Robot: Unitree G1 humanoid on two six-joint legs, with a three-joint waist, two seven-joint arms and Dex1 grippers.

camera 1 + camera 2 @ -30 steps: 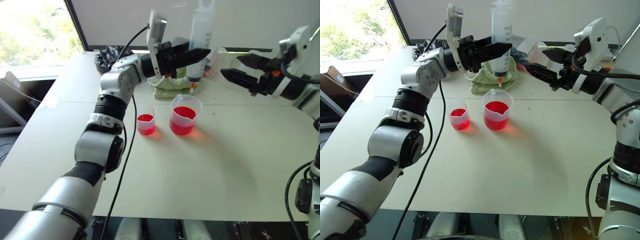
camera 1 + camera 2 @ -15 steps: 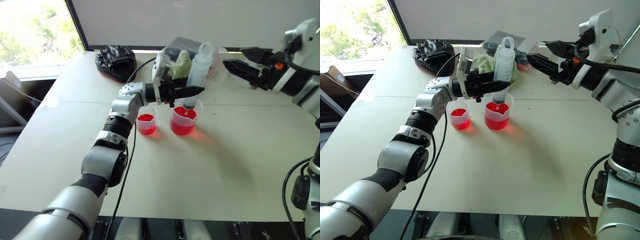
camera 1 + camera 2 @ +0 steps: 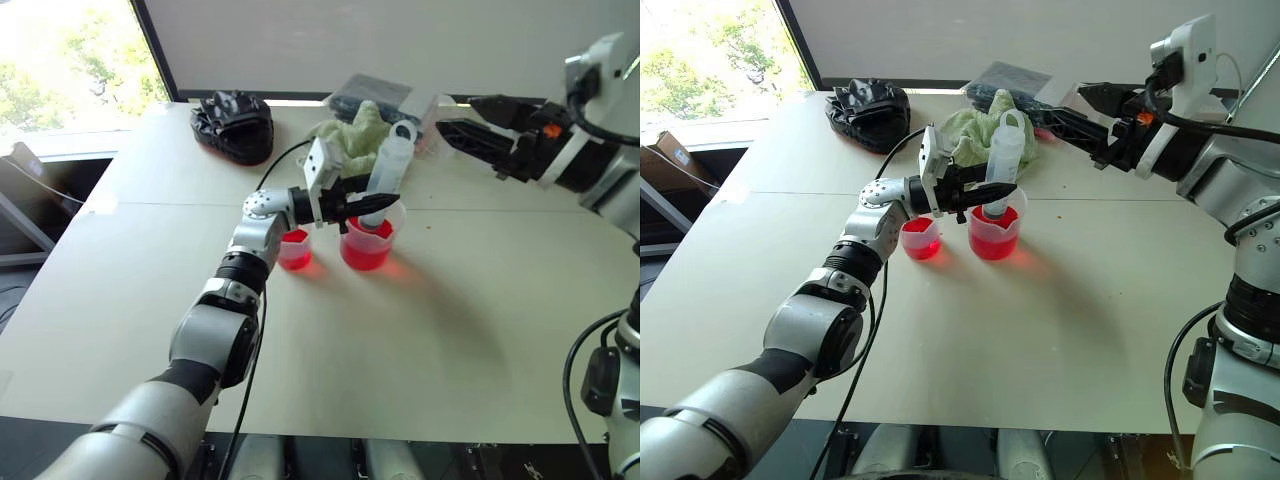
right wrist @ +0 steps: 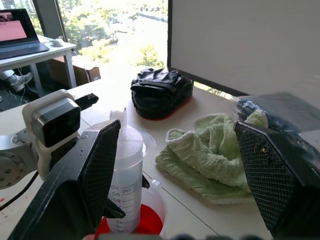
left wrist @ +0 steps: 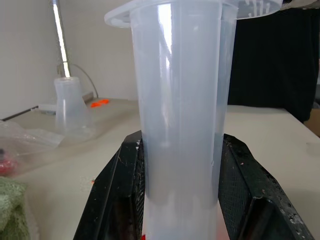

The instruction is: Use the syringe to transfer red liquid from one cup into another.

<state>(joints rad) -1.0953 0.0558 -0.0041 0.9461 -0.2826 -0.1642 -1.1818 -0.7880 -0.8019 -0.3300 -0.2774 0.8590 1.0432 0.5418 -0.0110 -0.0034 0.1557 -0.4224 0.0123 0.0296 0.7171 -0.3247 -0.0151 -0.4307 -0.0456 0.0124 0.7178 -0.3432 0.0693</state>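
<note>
Near the middle of the frame, on the white desk (image 3: 420,330), we see the larger cup (image 3: 371,240) with red liquid (image 3: 366,256) in its lower part, and just to its left the smaller cup (image 3: 294,249), also holding some red liquid. Our left tool (image 3: 358,201) is clamped around the barrel of the syringe (image 3: 388,172), black fingers (image 5: 120,190) pressed on either side of the clear tube. The syringe stands tilted, its top leaning toward the upper right of the frame, and its lower end sits inside the larger cup; we cannot tell whether the tip reaches the liquid.

At the upper right of the frame our right tool (image 3: 468,122) hangs above the desk with its two fingers spread wide, gripping nothing, well apart from the syringe and pointing toward the left.

Behind the cups lies a crumpled green towel (image 3: 352,133), with a dark packet in clear plastic (image 3: 368,92) just beyond it. Toward the upper left of the frame a black bag-like bundle (image 3: 235,121) rests on the desk. A black cable (image 3: 262,310) runs along our left arm.
</note>
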